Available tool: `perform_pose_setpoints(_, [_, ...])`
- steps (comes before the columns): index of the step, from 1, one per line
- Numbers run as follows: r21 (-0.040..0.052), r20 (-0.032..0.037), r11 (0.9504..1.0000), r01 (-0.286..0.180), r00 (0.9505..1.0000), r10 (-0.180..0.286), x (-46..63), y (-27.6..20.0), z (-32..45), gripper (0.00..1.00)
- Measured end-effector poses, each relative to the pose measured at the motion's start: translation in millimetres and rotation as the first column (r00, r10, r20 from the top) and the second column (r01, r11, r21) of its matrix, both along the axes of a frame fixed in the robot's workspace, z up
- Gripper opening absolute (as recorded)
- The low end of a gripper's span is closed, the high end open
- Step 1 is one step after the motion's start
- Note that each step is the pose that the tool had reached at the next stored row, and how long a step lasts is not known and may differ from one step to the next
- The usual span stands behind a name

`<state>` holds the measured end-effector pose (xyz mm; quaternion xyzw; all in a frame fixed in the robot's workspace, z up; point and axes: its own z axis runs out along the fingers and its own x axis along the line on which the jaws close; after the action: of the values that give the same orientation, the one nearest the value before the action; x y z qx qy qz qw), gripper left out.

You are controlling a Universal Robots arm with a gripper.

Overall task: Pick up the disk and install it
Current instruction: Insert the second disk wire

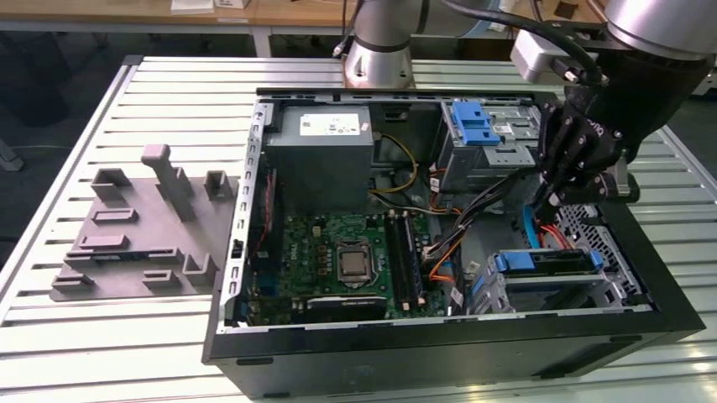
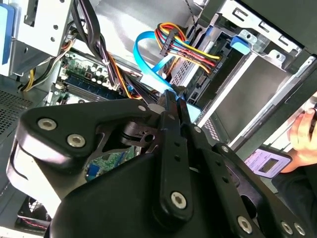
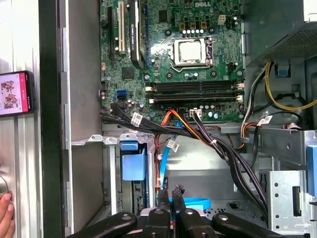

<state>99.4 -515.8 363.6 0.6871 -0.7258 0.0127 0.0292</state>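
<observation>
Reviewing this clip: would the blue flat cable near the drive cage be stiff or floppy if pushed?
Likely floppy: the blue flat cable hangs in a loose curve. Probably light, being thin; it may spring back.

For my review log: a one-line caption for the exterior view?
Gripper reaches into open computer case, above the disk.

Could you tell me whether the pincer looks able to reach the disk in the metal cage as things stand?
Probably yes: the pincer hangs just above the cage, and the disk lies with its blue-framed top uncovered. The blue cable beside it could snag.
</observation>
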Motion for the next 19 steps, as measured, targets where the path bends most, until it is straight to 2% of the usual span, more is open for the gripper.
perform_pose_setpoints(2, [-0.001, -0.0001, 1.0, 0.0, 1.0, 0.0, 0.0, 0.0, -0.4, 0.16])
perform_pose_setpoints(8, [-0.0224, -0.0001, 0.9997, 0.0, 1.0, 0.0, 0.0, 0.0, -0.5, 0.17])
perform_pose_setpoints(9, [-0.0255, 0.0, 0.9997, 0.0, 1.0, 0.0, 0.1, 0.0, -0.6, 0.23])
perform_pose_setpoints(12, [-0.0339, 0.0, 0.9994, 0.0, 1.0, 0.0, 0.1, 0.0, -0.7, 0.23])
perform_pose_setpoints(17, [-0.0392, -0.0001, 0.9992, 0.0, 1.0, 0.0, 0.1, 0.0, -2.0, 0.22])
perform_pose_setpoints(18, [-0.0393, -0.0001, 0.9992, 0.0, 1.0, 0.0, 0.1, 0.0, -2.4, 0.16])
perform_pose_setpoints(19, [-0.0393, 0.0, 0.9992, 0.0, 1.0, 0.0, 0.1, 0.0, -2.7, 0.16])
